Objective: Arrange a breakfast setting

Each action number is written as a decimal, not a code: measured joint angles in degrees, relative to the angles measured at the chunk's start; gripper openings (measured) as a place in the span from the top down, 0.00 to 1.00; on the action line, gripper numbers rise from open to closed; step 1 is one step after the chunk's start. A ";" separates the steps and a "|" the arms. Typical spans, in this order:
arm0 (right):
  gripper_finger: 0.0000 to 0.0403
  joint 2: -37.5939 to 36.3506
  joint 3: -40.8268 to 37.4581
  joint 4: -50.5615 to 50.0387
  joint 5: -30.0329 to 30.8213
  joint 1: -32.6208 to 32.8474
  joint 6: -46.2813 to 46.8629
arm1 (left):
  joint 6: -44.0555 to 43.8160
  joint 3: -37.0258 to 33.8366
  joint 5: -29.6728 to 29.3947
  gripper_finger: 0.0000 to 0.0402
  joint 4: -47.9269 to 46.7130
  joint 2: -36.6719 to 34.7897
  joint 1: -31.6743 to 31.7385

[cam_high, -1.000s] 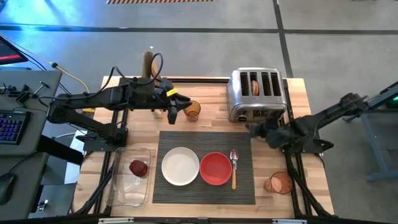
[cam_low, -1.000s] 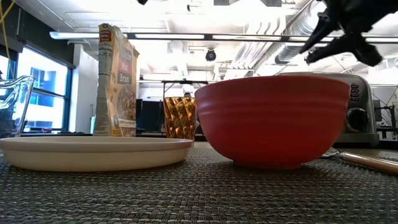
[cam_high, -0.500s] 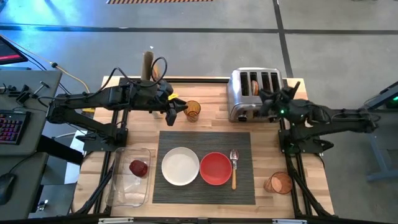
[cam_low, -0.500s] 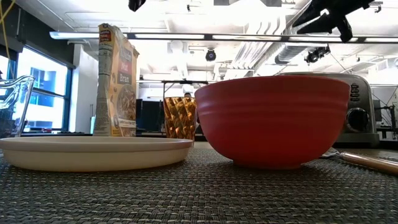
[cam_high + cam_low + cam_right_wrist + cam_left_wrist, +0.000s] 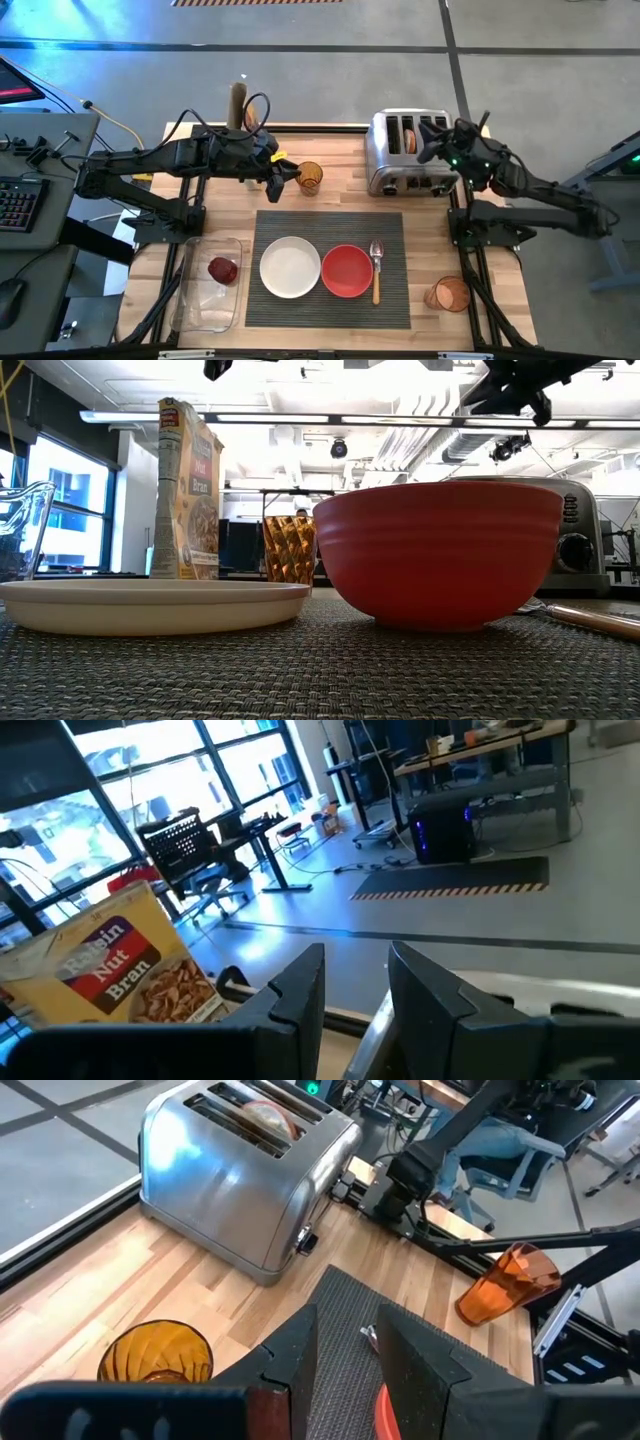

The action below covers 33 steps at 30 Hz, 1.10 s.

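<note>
- Low view, nearest: the coarse weave of the dark grey ribbed mat (image 5: 320, 670) fills the foreground. On it sit a shallow cream-white plate (image 5: 150, 605) and a glossy red bowl (image 5: 438, 550), close together but apart.
- The spoon's wooden handle (image 5: 590, 620) shows at the edge of the low view; the high view shows the whole wooden-handled spoon (image 5: 376, 268), metal bowl end away from the table's front, just beside the red bowl on the mat.
- High view: a clear plastic tray (image 5: 192, 300) beside the mat holds the dark red fruit (image 5: 222, 269).
- Mid-table: a faceted amber glass (image 5: 310, 177) stands on the bare wooden table (image 5: 330, 195); a second amber cup (image 5: 449, 294) stands near the right front corner.
- The left gripper (image 5: 282, 172) hovers beside the amber glass; its wrist view shows the two dark fingers (image 5: 420, 1370) slightly parted, holding nothing.
- Far: the chrome four-slot toaster (image 5: 410, 152) holds a bagel half (image 5: 410, 140) in one slot, its rounded top visible in the left wrist view.
- The right gripper (image 5: 432, 150) hangs above the toaster's slots, fingers (image 5: 425, 990) parted and empty.
- A Raisin Nut Bran cereal box (image 5: 188, 490) stands upright at the back.
</note>
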 joint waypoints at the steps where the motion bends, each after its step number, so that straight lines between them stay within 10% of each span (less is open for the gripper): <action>1: 0.77 0.19 0.02 0.08 -1.67 -1.32 0.02 | 0.01 0.00 0.00 0.76 0.00 0.02 0.00; 24: 0.77 31.68 39.93 -49.66 -13.16 -15.78 7.73 | 0.00 0.00 -0.02 0.76 0.04 0.02 0.00; 33: 0.77 40.18 44.06 -57.58 -15.75 -16.45 9.23 | 0.02 0.00 -0.01 0.76 -0.04 0.02 0.00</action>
